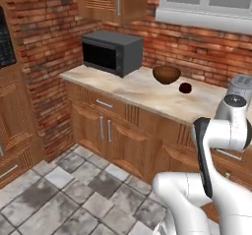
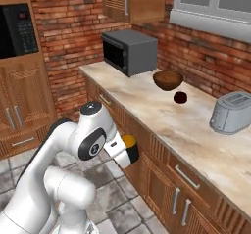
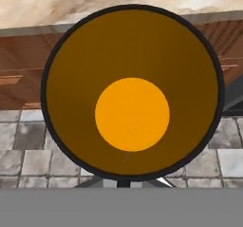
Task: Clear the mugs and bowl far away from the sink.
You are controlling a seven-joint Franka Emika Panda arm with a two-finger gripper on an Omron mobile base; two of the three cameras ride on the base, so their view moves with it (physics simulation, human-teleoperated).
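Now black mug (image 2: 130,149) gripped in clenched jaws, tilted (mouth toward hand camera).

Lighting is even and bright throughout, with no glare. Shadows are faint and soft. All views are slightly soft, coarse renders without edge distortion.

Arm folded low, elbow raised, forearm angled down. Gripper (image 2: 128,150) sits below the desk (image 2: 196,130) edge, jaws closed on the black mug (image 2: 129,147), its mouth facing the hand camera.
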